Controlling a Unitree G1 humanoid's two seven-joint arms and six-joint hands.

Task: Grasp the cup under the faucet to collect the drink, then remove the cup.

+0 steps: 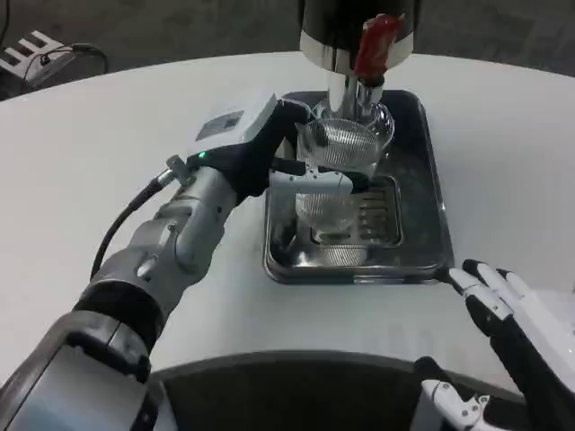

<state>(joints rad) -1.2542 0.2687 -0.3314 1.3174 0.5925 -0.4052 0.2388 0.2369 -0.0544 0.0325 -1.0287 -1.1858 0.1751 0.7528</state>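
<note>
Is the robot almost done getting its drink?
About halfway. Done: the left hand grips the clear cup and holds it up under the faucet, above the metal tray. In hand: collecting the drink; I can't tell if any is in the cup. Left: taking the cup away. The right hand waits, open.

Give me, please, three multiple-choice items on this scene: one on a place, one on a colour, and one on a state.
1. Where is the clear cup?
A. Under the faucet, over the metal tray
B. On the bare table beside the tray
C. In the right hand

2. What colour is the faucet's lever?
A. Blue
B. Red
C. Green

3. What is the left hand doing?
A. Lying flat on the table
B. Pressing the lever
C. Gripping the cup

Answers: 1 A, the cup sits below the spout above the tray. 2 B, the lever is red. 3 C, its fingers wrap round the cup.
</note>
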